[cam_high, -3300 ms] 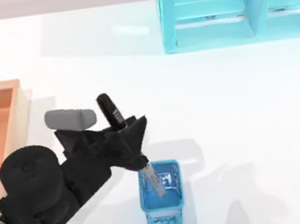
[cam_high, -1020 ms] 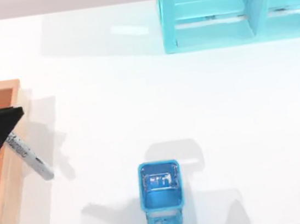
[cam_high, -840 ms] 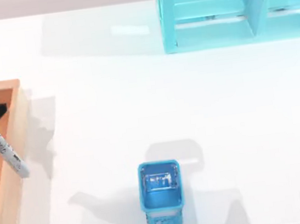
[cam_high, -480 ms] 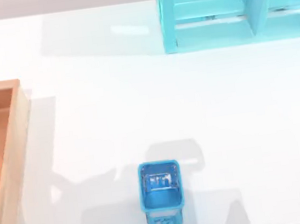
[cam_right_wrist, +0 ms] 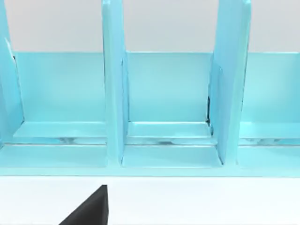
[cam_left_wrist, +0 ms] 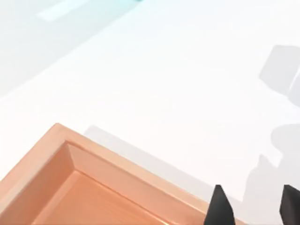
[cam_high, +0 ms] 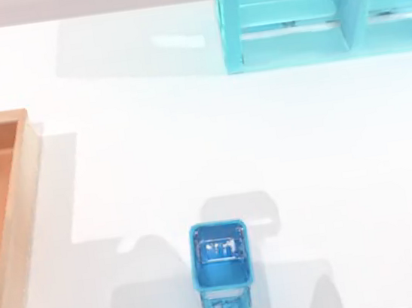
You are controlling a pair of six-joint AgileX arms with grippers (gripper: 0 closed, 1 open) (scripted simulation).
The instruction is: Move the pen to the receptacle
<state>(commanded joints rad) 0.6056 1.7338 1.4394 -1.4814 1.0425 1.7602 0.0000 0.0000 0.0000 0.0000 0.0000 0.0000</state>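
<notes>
The receptacle, a shallow light-brown wooden tray (cam_high: pixel 26 185), lies at the table's left edge, partly cut off by the top view. The pen is out of view. In the left wrist view my left gripper (cam_left_wrist: pixel 253 211) hangs above the tray's rim (cam_left_wrist: pixel 117 161), near one corner. Its two black fingertips (cam_left_wrist: pixel 218 208) stand apart with nothing between them, so it is open. My right gripper (cam_right_wrist: pixel 91 208) appears as a dark wedge low in the right wrist view, facing the shelf unit.
A small blue mesh cup (cam_high: pixel 221 266) stands near the table's front, at the middle. A big turquoise shelf unit (cam_high: pixel 309 11) with upright dividers (cam_right_wrist: pixel 114 93) lines the back right. White tabletop spreads between the tray, the cup and the shelf.
The left gripper carried the pen leftward from above the blue cup to over the tray, then left the top view. The pen went out of view with it.
</notes>
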